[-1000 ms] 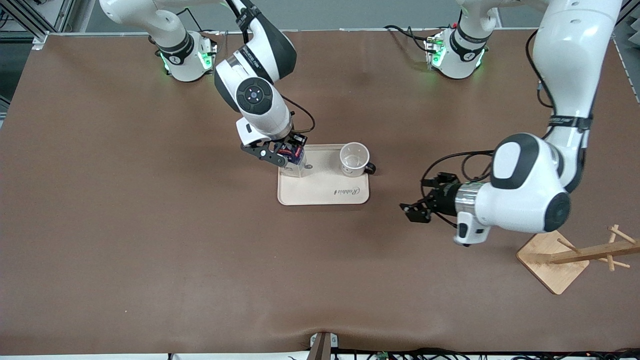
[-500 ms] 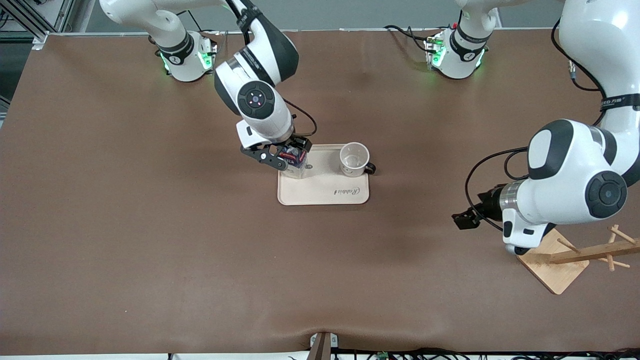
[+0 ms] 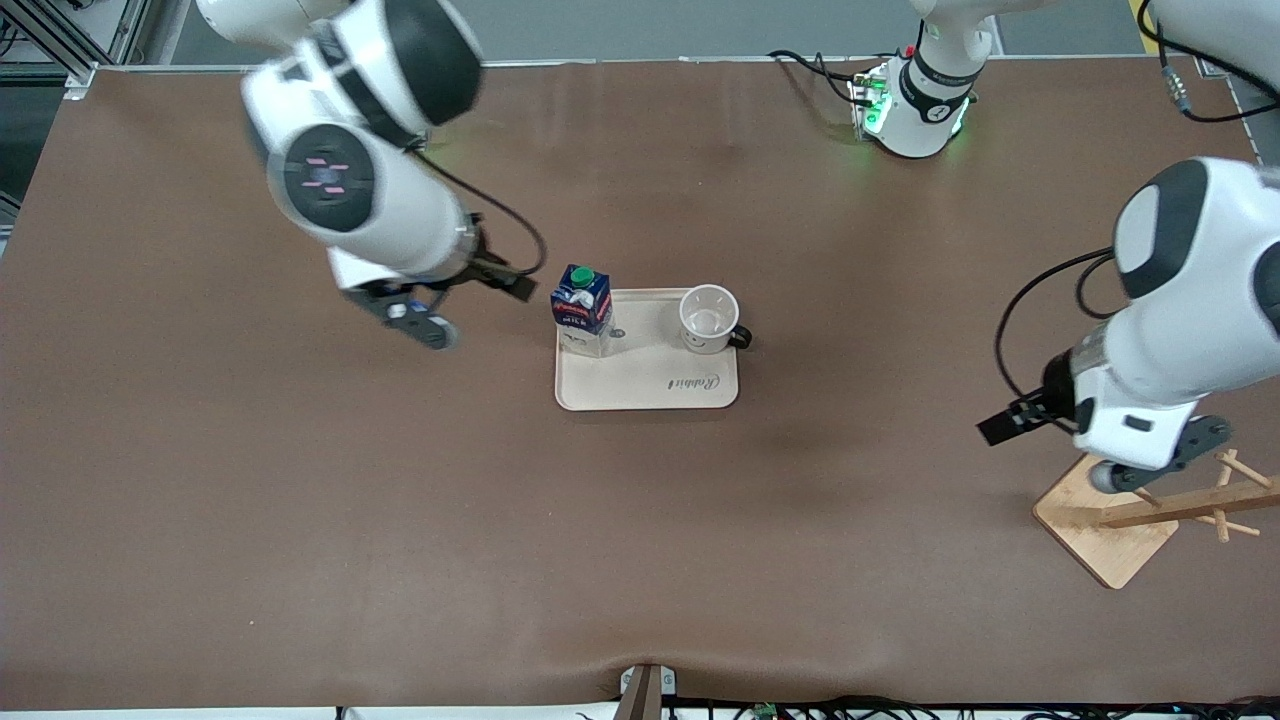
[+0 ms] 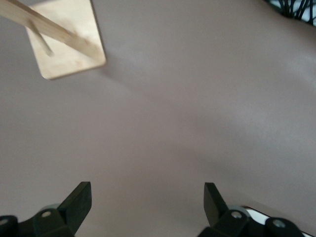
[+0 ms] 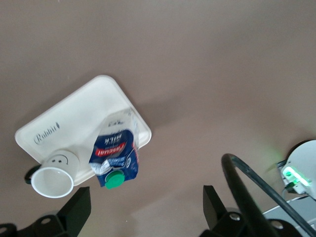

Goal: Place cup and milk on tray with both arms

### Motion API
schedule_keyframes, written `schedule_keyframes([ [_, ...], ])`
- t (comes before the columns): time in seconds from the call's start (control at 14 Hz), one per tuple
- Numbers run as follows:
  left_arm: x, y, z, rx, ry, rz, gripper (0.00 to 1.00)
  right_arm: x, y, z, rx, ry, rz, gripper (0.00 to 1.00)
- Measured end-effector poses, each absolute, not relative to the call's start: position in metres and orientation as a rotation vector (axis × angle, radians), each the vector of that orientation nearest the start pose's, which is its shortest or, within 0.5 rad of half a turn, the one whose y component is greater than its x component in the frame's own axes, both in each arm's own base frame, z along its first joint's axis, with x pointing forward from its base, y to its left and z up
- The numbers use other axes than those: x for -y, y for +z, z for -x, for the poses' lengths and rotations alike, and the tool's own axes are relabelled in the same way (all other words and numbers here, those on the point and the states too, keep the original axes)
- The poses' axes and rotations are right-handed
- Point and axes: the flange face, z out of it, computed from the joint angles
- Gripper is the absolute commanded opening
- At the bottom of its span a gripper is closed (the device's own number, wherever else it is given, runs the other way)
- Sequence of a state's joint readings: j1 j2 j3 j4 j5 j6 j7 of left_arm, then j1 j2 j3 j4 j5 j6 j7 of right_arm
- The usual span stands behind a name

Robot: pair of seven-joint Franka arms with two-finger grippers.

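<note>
glossy white arms (image 3: pixel 1180 330), black joint caps, black looping cables, green-lit bases (image 3: pixel 905 110)

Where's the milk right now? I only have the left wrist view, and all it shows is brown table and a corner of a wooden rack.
Observer: The milk stands upright on the tray, at its corner toward the right arm's end.
Operator: And the cup?
Observer: The cup sits upright on the tray too, beside the milk, toward the left arm's end.
Operator: Is the right gripper holding anything?
Observer: No. The right gripper is open and empty over the table beside the tray; your left gripper is open too, near the wooden rack.
</note>
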State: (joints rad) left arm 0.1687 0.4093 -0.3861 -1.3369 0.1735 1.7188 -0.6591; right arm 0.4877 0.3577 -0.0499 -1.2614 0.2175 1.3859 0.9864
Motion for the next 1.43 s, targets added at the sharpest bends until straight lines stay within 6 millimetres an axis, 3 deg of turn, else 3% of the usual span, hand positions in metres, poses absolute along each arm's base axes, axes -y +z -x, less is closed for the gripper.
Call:
schedule_keyframes([
  [0.21, 0.052, 0.536, -0.664, 0.711, -0.05, 3.032, 1.0, -0.206, 0.593, -0.582, -0.536, 0.34, 3.046, 1.0],
  [0.36, 0.052, 0.55, -0.655, 0.672, -0.047, 3.029, 1.0, -0.141, 0.616, -0.584, -0.348, 0.248, 3.11, 1.0],
  [0.57, 0.057, 0.574, -0.643, 0.534, -0.078, 3.047, 1.0, -0.023, 0.627, -0.589, -0.255, 0.139, 3.103, 1.0],
  [0.64, 0.056, 0.582, -0.639, 0.461, -0.087, 3.054, 1.0, 0.003, 0.623, -0.586, -0.264, 0.105, 3.112, 1.0],
  [0.79, 0.055, 0.599, -0.631, 0.35, -0.11, 3.058, 1.0, 0.018, 0.607, -0.572, -0.268, 0.065, 3.127, 1.0],
  [1.0, 0.049, 0.617, -0.613, 0.238, -0.068, 3.033, 1.0, 0.017, 0.592, -0.54, -0.244, 0.112, 3.127, 1.0],
  [1.43, 0.023, 0.643, -0.562, 0.252, -0.005, 3.071, 1.0, 0.031, 0.639, -0.535, -0.154, 0.0, 3.13, 1.0],
])
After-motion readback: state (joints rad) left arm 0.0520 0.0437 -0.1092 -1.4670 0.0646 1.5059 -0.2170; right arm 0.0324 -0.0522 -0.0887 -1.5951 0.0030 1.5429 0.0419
